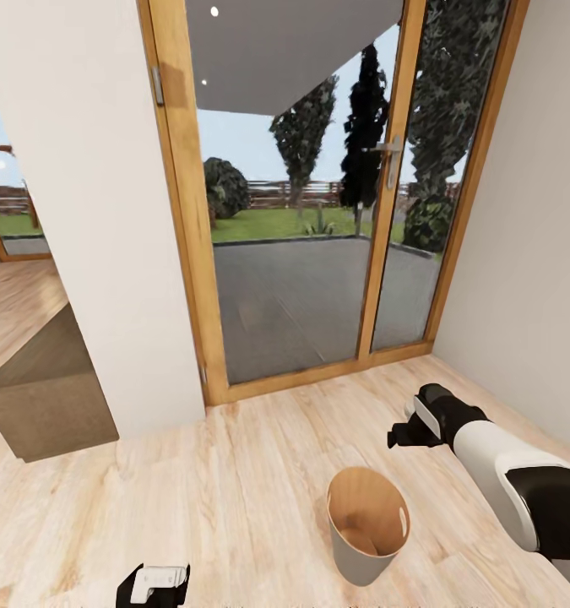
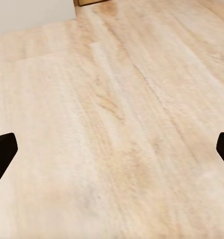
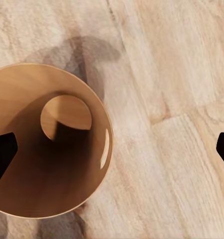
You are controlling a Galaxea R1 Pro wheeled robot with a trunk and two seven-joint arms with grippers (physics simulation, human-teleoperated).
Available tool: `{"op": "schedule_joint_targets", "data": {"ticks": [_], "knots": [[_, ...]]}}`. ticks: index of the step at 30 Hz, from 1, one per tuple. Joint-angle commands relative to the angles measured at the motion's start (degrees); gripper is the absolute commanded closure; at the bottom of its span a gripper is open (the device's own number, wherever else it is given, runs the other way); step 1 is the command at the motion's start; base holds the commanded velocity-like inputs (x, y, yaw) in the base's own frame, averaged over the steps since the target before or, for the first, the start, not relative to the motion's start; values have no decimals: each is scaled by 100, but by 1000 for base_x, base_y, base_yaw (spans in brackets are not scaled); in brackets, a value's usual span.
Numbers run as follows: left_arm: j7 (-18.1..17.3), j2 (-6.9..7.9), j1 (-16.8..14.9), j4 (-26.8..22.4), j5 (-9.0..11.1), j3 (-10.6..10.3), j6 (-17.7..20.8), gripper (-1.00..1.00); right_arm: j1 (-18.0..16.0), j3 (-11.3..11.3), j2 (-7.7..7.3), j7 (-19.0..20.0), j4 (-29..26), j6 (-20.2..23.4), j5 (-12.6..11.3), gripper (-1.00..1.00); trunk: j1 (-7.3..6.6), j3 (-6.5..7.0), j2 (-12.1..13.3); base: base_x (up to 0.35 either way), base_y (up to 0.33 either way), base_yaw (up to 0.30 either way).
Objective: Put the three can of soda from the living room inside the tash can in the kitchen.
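The tash can, pale grey outside and coppery brown inside, stands upright on the light wood floor. In the right wrist view I look straight down into the tash can, and its round bottom is bare. My right gripper hangs above and just behind the bin, a little to its right, open, with nothing between the dark fingertips. At the lower left, my left gripper is low over bare planks, also open and empty. The cans of soda are out of view.
A wood-framed glass door to a terrace stands straight ahead. A white wall pillar rises at the left, with a low brown block beside it. Another white wall closes the right side.
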Motion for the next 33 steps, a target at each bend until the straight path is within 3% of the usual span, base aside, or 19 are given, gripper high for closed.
{"op": "schedule_joint_targets", "data": {"ticks": [1,9,33], "knots": [[0,0,1,0,0,0,0,-100,-1,2,-1,0,0,0,0,-100,23,-18,-42,0,0,0],[-1,-1,0,0,0,0,1,-100,5,14,-2,0,-9,0,-2,-100,198,-162,-362,0,0,0],[0,-1,1,0,0,-2,0,-100,6,24,5,0,-11,-7,0,-100,260,-694,-395,0,0,0]]}}
